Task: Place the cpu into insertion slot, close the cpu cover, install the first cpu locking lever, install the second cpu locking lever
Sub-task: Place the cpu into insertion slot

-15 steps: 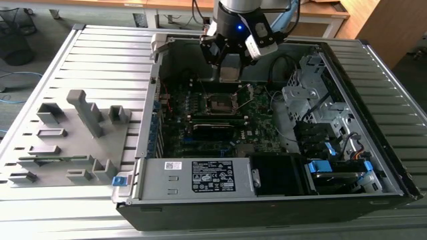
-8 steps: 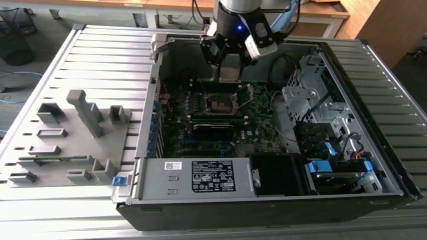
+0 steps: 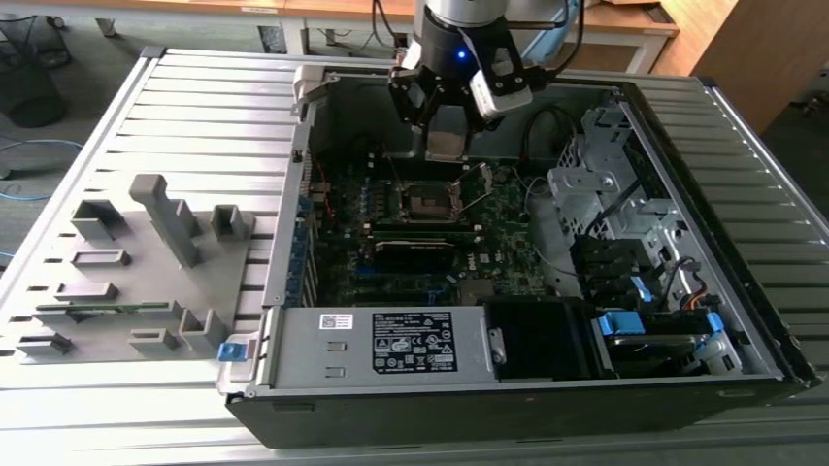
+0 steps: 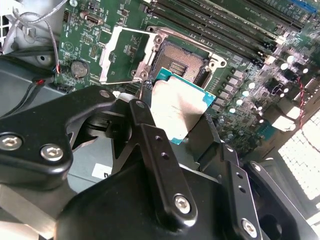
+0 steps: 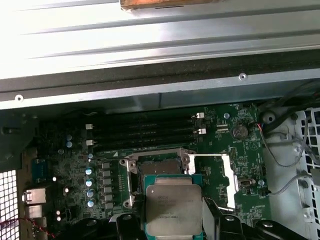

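My gripper (image 4: 177, 120) is shut on the cpu (image 4: 181, 107), a flat square chip with a silver-grey top and a green edge, one dark finger (image 4: 144, 107) on each side. The chip hangs above the motherboard, just short of the insertion slot (image 4: 181, 62), whose dark recess is bare. The cpu cover (image 4: 116, 54) stands swung open beside the slot. In the first wrist view the cpu (image 5: 172, 207) overlaps the near edge of the insertion slot (image 5: 159, 167), and the cpu cover (image 5: 228, 175) lies open to one side. In the exterior view my gripper (image 3: 445, 146) hovers over the insertion slot (image 3: 425, 202).
Long black memory slots (image 5: 142, 132) run beside the socket. A power supply (image 3: 376, 345) sits at the case's near side, and drive cages (image 3: 609, 194) with cables are at the exterior view's right. A grey fixture block (image 3: 130, 262) lies outside the case at the exterior view's left.
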Robot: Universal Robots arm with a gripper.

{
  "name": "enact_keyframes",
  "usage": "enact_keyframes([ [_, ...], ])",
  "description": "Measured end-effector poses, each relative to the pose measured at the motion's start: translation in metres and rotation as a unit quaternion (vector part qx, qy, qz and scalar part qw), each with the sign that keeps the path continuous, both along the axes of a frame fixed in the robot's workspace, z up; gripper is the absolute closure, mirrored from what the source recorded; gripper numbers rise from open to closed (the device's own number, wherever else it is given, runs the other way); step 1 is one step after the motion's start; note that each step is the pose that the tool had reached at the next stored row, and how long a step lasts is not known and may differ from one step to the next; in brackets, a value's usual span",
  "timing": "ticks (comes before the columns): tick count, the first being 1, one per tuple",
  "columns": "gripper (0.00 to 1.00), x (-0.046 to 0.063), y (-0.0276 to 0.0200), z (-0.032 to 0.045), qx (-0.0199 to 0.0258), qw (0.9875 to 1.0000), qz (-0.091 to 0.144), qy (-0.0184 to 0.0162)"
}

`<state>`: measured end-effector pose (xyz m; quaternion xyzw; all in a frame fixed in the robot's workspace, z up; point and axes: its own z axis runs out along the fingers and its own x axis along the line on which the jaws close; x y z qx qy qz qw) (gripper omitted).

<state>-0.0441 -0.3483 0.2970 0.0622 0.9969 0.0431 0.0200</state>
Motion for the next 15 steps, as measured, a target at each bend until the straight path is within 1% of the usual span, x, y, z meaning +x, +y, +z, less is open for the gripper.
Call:
enact_keyframes([
  [15, 0.46, -0.0006, 0.0000, -0.0001, 0.0001, 1.0000, -0.001, -0.0001],
])
